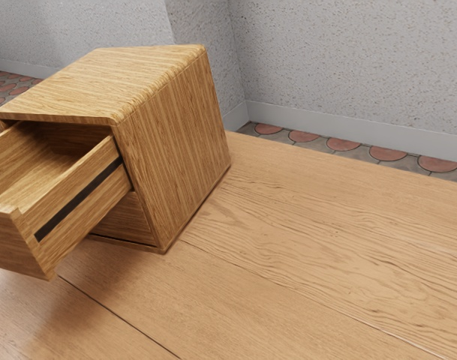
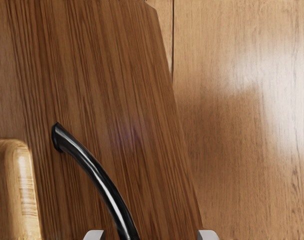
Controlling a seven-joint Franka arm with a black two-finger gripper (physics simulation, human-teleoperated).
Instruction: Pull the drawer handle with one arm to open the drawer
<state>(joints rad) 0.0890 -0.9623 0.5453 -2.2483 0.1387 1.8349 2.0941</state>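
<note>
A wooden cabinet (image 1: 160, 112) stands on the table, and its drawer (image 1: 55, 195) is pulled well out toward the exterior view's left, its inside visible. In the wrist view the drawer front (image 2: 92, 75) is close under my hand, with a curved black handle (image 2: 92, 170) fixed to it. My gripper (image 2: 151, 235) is at that handle. Two grey fingertips (image 2: 94, 234) stand wide apart, and the handle's bar passes between them, nearer one finger. The fingers do not close on the bar from both sides.
The cabinet sits on a wide wooden table (image 1: 326, 247) with free room toward the exterior view's right. A grey wall (image 1: 348, 60) and tiled floor (image 1: 386, 154) lie behind. A rounded wooden edge (image 2: 12, 190) is beside the handle.
</note>
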